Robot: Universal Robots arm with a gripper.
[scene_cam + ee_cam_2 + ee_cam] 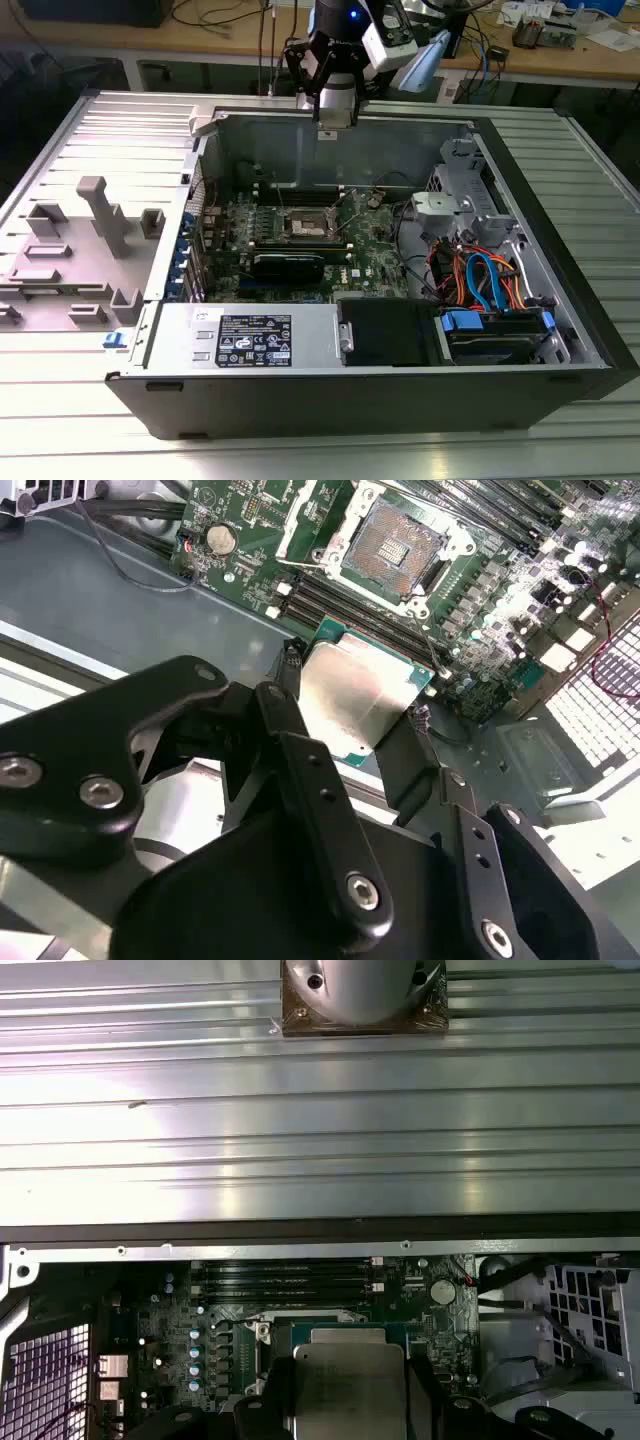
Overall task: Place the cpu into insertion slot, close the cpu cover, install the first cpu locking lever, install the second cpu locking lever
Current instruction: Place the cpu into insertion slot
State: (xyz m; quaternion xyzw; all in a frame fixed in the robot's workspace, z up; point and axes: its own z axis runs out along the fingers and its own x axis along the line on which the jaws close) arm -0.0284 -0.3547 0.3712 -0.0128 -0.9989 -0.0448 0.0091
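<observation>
My gripper (328, 128) hangs over the back wall of the open computer case (300, 400). It is shut on the cpu (352, 702), a flat square chip with a silver top, gripped by two opposite edges between the black fingers (288, 695). The first wrist view shows the cpu (350, 1385) in front of the green motherboard (160, 1360). The insertion slot (393, 542) lies bare below and ahead of the chip, its contact field showing inside a grey metal frame. In the exterior view the slot (308, 225) is mid-board, well below the gripper. I cannot make out the cpu cover separately.
Black memory strips (350, 605) run beside the slot. A long black card (288, 265) lies in front of it. A labelled power supply (250, 340) and a drive bay with coloured cables (480, 280) fill the case's front and right. A grey fixture tray (80, 250) sits outside, left.
</observation>
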